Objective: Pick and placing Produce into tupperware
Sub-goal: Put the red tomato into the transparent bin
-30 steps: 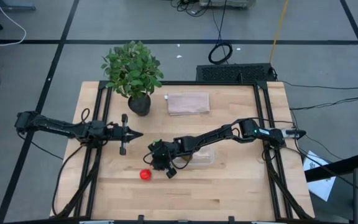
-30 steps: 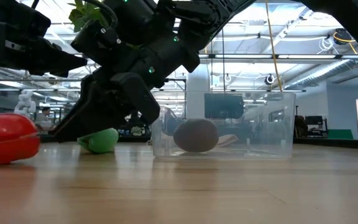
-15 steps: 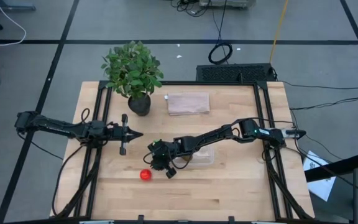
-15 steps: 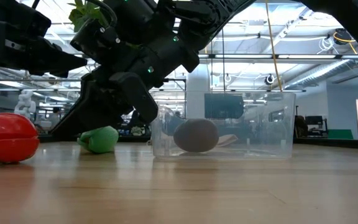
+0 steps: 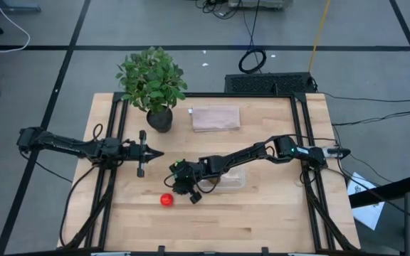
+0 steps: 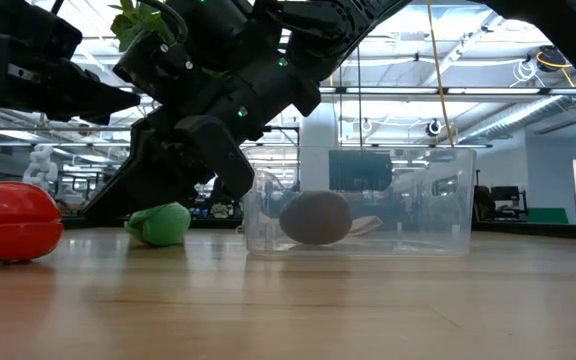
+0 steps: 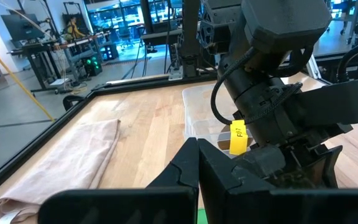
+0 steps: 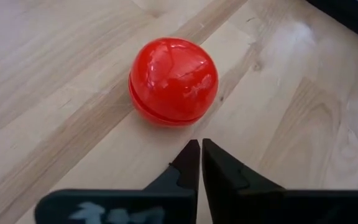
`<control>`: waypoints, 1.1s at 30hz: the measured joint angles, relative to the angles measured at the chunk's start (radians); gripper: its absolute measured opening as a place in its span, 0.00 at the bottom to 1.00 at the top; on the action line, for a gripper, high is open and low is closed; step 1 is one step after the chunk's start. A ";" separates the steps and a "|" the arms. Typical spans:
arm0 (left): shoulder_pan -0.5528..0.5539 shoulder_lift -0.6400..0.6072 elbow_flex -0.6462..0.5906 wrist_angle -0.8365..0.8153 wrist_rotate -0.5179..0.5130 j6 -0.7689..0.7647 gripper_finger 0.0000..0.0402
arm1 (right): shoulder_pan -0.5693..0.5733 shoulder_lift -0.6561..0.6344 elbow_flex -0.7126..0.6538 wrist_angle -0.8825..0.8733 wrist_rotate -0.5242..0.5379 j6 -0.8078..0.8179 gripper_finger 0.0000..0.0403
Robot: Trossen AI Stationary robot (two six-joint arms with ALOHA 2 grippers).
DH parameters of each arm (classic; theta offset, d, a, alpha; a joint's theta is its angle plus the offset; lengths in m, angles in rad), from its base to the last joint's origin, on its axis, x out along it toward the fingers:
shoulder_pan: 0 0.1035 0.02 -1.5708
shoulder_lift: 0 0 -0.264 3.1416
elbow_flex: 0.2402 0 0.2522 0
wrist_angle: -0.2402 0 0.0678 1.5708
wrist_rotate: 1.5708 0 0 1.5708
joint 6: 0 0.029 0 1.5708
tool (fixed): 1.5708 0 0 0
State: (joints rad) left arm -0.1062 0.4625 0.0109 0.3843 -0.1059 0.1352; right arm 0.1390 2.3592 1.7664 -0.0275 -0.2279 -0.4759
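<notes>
Left gripper (image 5: 153, 153) waits over left worktop (image 5: 262, 213), jaws closed, empty. Red piece (image 5: 166, 200) sits near-left, round, no clear axis. Green piece (image 6: 160, 224) lies on the worktop just left of the tupperware (image 6: 360, 203), partly hidden, long axis apparently along the worktop; which way it points can't be told. Right gripper (image 8: 199, 152) sits low beside the red piece, jaws pinched together, holding nothing. Risk: closed jaws missed the red piece; lifting comes up empty, or nudges red rolling. Kiwi (image 6: 315, 217) already inside tupperware.
</notes>
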 joint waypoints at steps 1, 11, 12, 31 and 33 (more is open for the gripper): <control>0.000 0.000 0.000 0.000 0.000 0.000 0.00 | 0.000 0.000 0.000 -0.001 0.000 0.000 0.03; 0.000 0.000 0.000 0.014 -0.034 0.025 0.00 | 0.000 -0.130 0.000 -0.038 0.048 -0.028 0.00; 0.000 0.000 0.000 0.015 -0.039 0.025 0.00 | 0.000 -0.148 0.001 -0.036 0.048 -0.031 0.00; 0.000 0.000 0.000 0.013 -0.052 0.001 0.00 | -0.109 -0.339 -0.157 -0.228 0.054 -0.248 0.00; 0.000 0.000 0.000 0.012 -0.052 0.003 0.00 | -0.126 -0.339 -0.183 -0.239 0.056 -0.294 0.02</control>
State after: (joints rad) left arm -0.1062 0.4625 0.0109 0.3963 -0.1581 0.1382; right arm 0.0127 2.0204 1.5833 -0.2663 -0.1720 -0.7703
